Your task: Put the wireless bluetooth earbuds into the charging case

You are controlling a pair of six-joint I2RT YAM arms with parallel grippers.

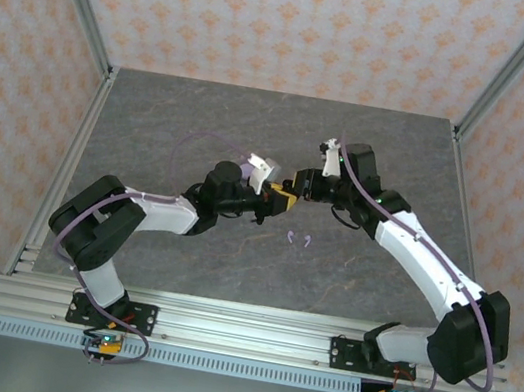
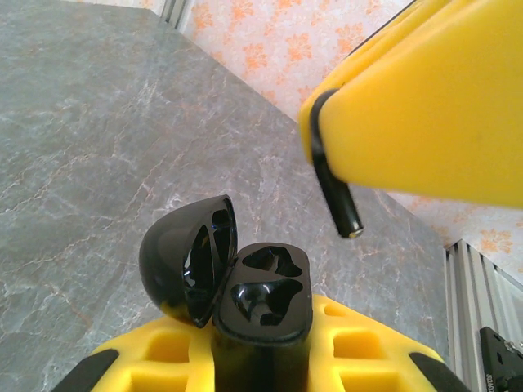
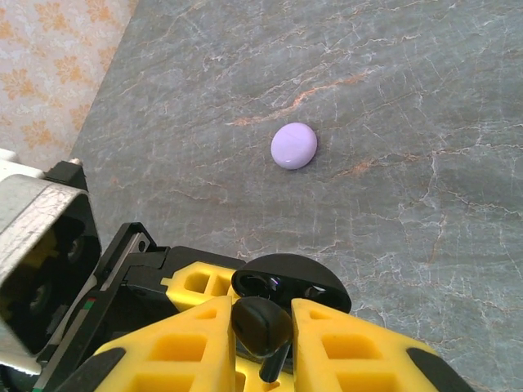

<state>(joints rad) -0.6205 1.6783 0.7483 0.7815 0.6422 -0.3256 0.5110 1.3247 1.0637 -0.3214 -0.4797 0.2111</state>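
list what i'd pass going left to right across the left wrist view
open lid → charging case base, both wells empty → black earbud → yellow finger of the right pincer, which grips that earbud

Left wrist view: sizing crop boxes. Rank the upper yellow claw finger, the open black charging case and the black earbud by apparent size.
1. Upper yellow claw finger, cut off by the frame.
2. Open black charging case.
3. Black earbud, mostly hidden behind the finger.
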